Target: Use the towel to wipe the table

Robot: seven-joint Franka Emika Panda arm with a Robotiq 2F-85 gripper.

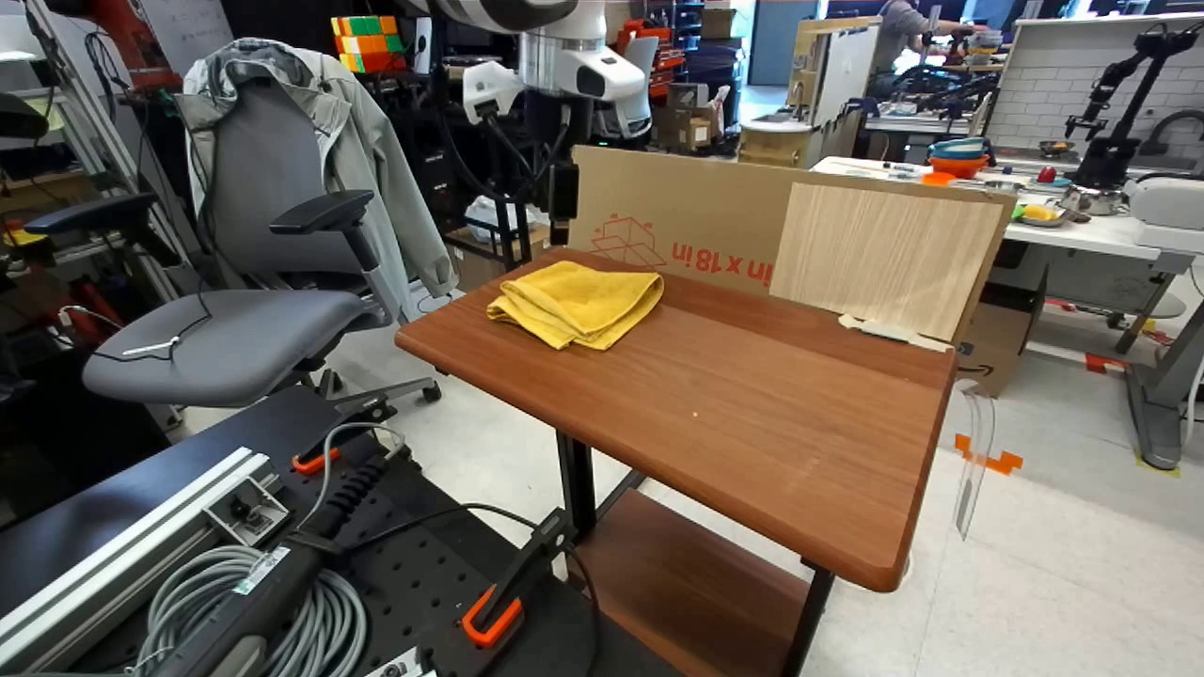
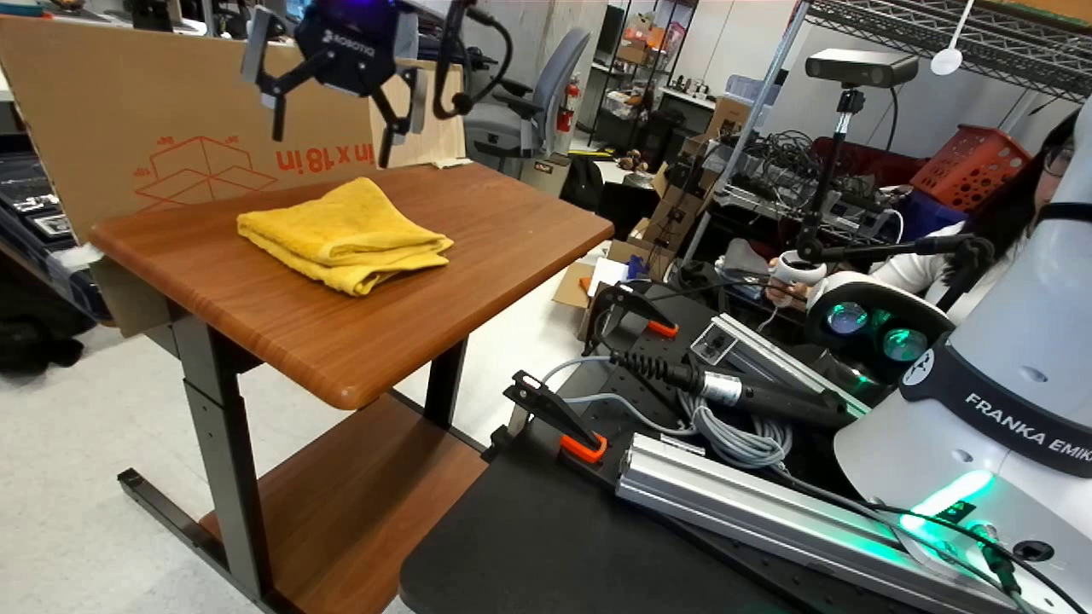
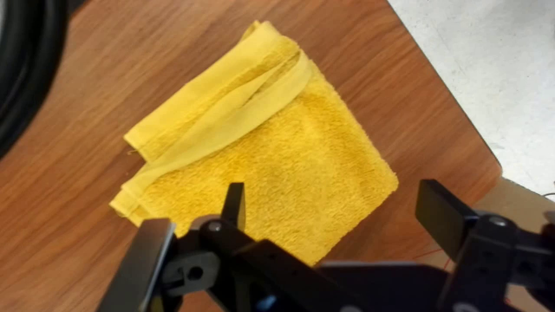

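Observation:
The yellow towel lies folded and rumpled on the reddish-brown table. In an exterior view the towel is near one end of the table, close to the cardboard. My gripper is open and empty, in the air above the towel and apart from it. It also shows edge-on in an exterior view. In the wrist view the gripper has its fingers wide apart. One finger is over the towel, the other over bare wood of the table.
A tall cardboard sheet stands along the table's far edge, with a pale plywood board against it. A black bench with clamps, a cable coil and an aluminium rail stands near the table. A grey chair is beside it.

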